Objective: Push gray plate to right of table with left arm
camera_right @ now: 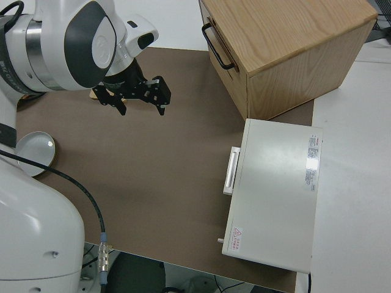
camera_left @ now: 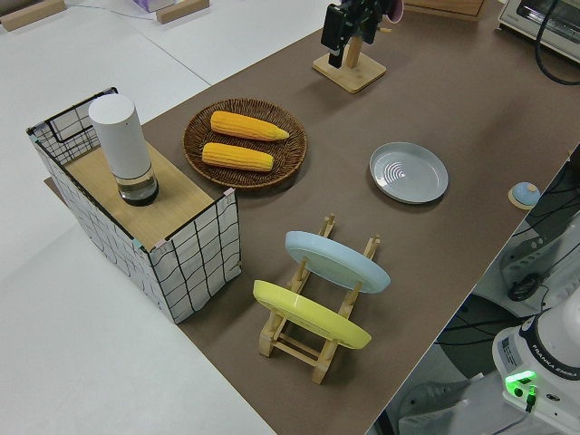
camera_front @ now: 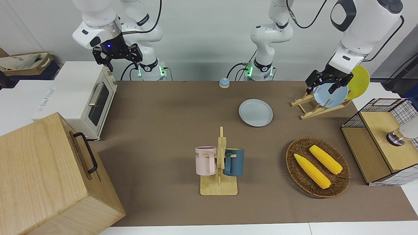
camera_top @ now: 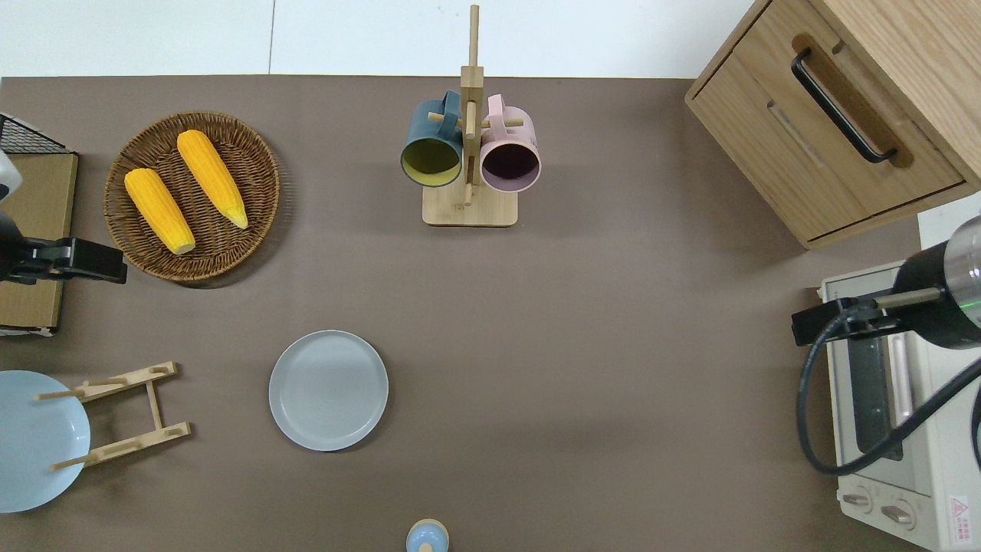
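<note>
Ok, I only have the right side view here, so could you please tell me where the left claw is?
Observer: The left claw hangs in the air over the wicker basket's edge, well apart from the gray plate.
Operator: Thank you. What sits beside the plate toward the left arm's end?
Observer: A wooden plate rack holding a sky-blue plate.
Operator: And anything nearer to the robots?
Observer: Only a small blue bell at the table's edge.

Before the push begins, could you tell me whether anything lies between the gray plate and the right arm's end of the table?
Nothing visible does: bare table runs from the gray plate to the toaster oven at that end.
</note>
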